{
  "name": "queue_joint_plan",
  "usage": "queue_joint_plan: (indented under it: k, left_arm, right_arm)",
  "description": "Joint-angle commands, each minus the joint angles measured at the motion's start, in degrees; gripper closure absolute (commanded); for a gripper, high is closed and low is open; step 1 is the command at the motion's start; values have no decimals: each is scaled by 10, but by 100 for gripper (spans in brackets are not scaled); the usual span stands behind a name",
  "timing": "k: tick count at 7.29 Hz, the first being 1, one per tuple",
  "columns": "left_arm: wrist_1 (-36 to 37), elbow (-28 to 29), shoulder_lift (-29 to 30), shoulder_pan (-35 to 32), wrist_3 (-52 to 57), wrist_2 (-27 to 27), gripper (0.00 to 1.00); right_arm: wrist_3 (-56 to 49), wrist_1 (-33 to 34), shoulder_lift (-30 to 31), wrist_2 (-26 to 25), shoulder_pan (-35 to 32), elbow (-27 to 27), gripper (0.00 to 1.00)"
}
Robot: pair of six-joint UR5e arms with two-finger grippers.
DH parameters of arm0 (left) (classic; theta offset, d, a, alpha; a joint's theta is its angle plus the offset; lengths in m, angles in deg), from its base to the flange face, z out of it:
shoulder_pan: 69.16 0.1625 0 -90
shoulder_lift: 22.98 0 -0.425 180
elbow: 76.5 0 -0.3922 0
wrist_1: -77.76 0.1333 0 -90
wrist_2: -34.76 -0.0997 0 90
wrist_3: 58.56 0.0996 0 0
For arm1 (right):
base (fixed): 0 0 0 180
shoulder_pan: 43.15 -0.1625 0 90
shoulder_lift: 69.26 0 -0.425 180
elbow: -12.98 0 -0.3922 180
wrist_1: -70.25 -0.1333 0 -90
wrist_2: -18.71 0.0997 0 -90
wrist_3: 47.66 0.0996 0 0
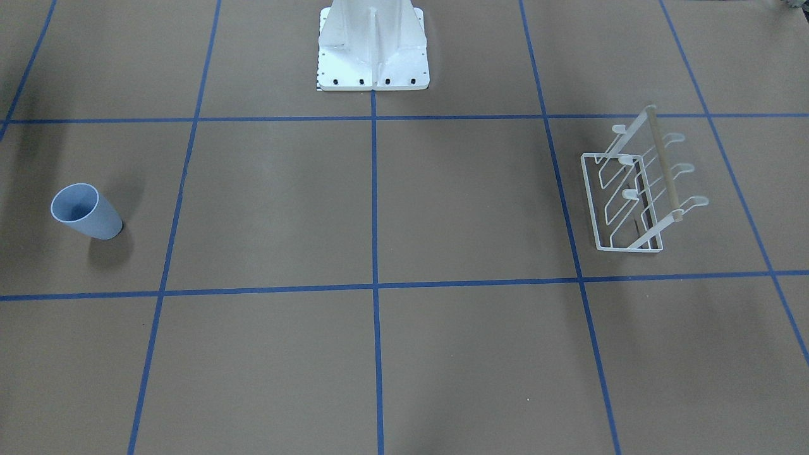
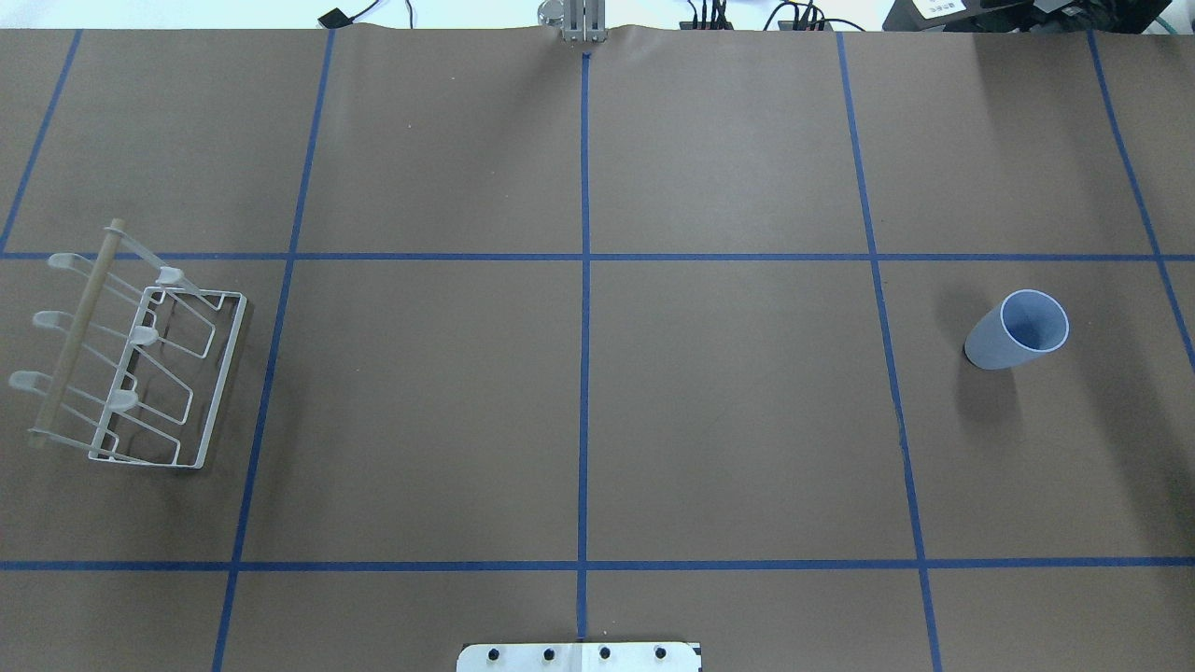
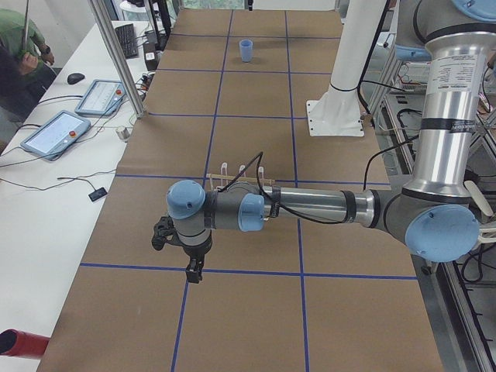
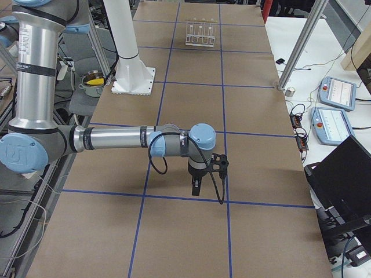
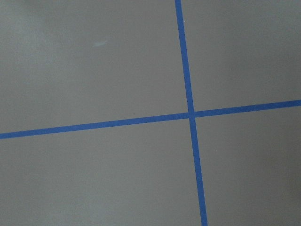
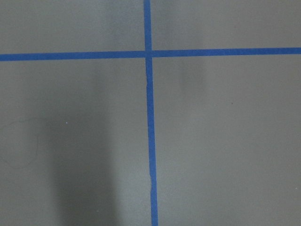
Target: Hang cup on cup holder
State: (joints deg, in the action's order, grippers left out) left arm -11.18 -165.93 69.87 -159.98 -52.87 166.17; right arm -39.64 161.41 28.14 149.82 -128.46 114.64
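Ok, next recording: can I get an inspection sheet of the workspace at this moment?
Surface: brown table, blue tape grid.
Job's things: cup upright, rim up, on the robot's right; cup holder standing on its left, pegs bare.
Clutter: nothing seen.
End effectors: left end effector and right end effector hang above tape lines, away from both things; open or shut cannot be told.
Cables: black cable loops at each wrist.
Surroundings: white pedestal; operator and teach pendants beside the table.
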Motion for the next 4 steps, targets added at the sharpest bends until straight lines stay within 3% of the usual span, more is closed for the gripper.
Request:
queue_joint_plan:
  k: [1,4]
  left_arm:
    - [0,1,-3,0,0,-1,2]
    - [1,0,1,0,1,-7,2]
  right_arm:
    - [1,2,-20,4,1,-4,0]
    - [1,0,-23,0,1,-15,0]
